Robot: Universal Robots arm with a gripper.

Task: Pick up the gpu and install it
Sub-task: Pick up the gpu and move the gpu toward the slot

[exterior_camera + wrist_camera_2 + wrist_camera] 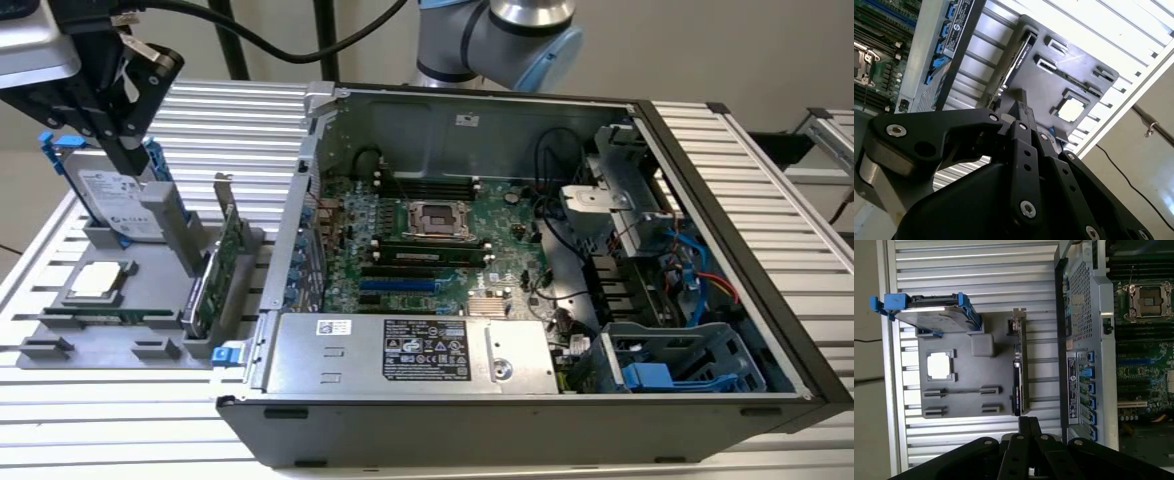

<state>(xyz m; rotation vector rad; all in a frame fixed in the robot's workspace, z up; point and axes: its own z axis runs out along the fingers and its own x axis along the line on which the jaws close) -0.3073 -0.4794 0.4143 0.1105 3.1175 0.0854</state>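
Note:
The gpu (214, 268) stands on its long edge in a slot of the grey parts tray (140, 325), left of the open computer case in the exterior view. Its silver end bracket (1018, 316) points away from the gripper in the first wrist view. The card shows as a thin dark strip in both wrist views (1019, 370) (1015, 62). My gripper (134, 160) hangs above the tray with its black fingers pressed together and nothing between them. Its tip (1029, 423) (1022, 113) sits in line with the card's near end, apart from it.
A silver hard drive in a blue frame (118, 205) (929, 317) stands at the tray's back, and a processor chip (100, 282) (939, 365) lies flat beside it. The open case (747, 330) holds the motherboard (414, 240), with blue slot latches (1086, 390) along its wall.

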